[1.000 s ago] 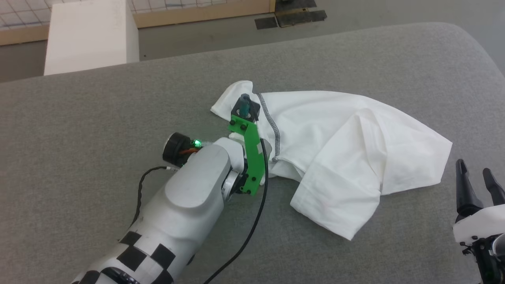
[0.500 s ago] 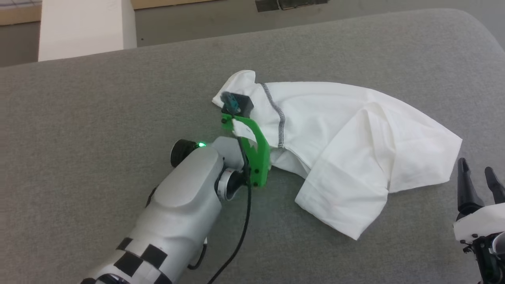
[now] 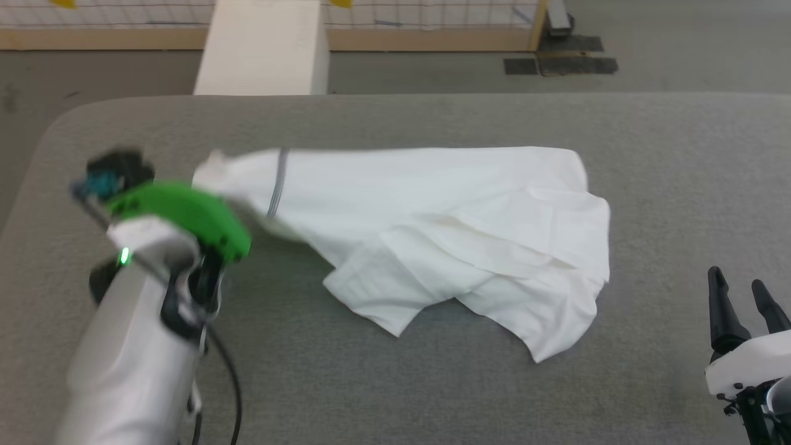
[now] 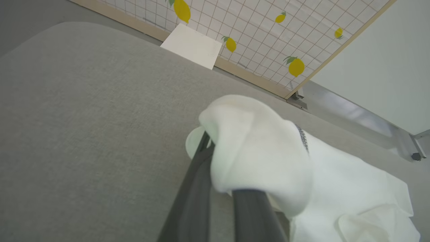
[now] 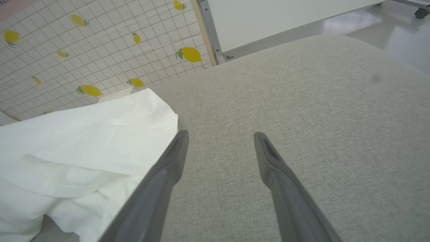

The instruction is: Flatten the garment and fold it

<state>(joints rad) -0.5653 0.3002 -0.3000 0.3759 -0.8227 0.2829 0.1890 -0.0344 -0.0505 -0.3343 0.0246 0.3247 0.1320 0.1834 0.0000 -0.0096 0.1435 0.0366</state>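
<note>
The white garment lies spread across the middle of the grey padded table, with a grey seam line near its left end. My left arm, carrying a green bracket, is at the left, blurred by motion. In the left wrist view my left gripper is shut on the garment's bunched end, and cloth drapes over the fingertips. My right gripper stands open at the lower right, apart from the cloth. In the right wrist view its fingers are spread, with the garment's edge just to their left.
A rigid white box stands on the floor beyond the table's far edge. Behind it runs a grid-patterned wall with lemons. Dark mats lie on the floor at the far right. The table's rounded left corner is near my left arm.
The head view has turned. My left arm has swung far left with the garment's end in its grip, drawing the cloth out longer and flatter. The right gripper has moved a little, along with the view.
</note>
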